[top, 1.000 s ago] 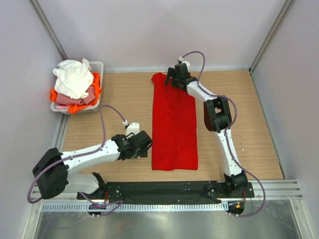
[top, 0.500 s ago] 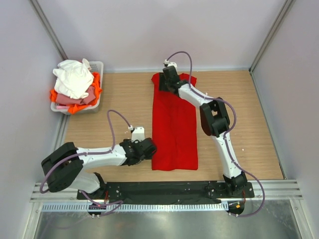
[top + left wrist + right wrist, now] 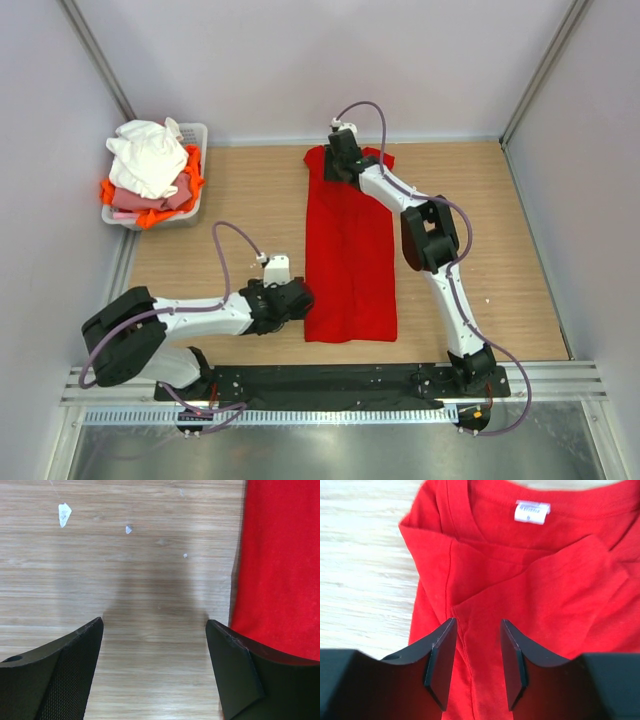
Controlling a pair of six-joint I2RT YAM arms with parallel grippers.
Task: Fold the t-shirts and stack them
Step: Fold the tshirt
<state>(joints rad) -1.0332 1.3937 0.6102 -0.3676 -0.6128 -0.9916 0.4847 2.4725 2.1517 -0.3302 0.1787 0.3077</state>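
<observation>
Red t-shirt (image 3: 348, 250), white neck label (image 3: 532, 511); pale woodgrain table (image 3: 250, 200).

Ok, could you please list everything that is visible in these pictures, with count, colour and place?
red t-shirt: 1, bright red, folded into a long strip in the middle of the table, collar at the far end
label: 1, white, inside the red t-shirt's collar
basket: 1, white, slotted, far left
white t-shirt: 1, white, top of the basket pile
pink t-shirt: 1, pink, under the white one
orange t-shirt: at least 1, orange, lowest, spilling over the rim
table: 1, light wood
cables: 2, purple, one per arm
left gripper: 1, black, open, over bare table beside the red t-shirt's near left edge
right gripper: 1, black, on the collar end, jaws partly apart, grip unclear
</observation>
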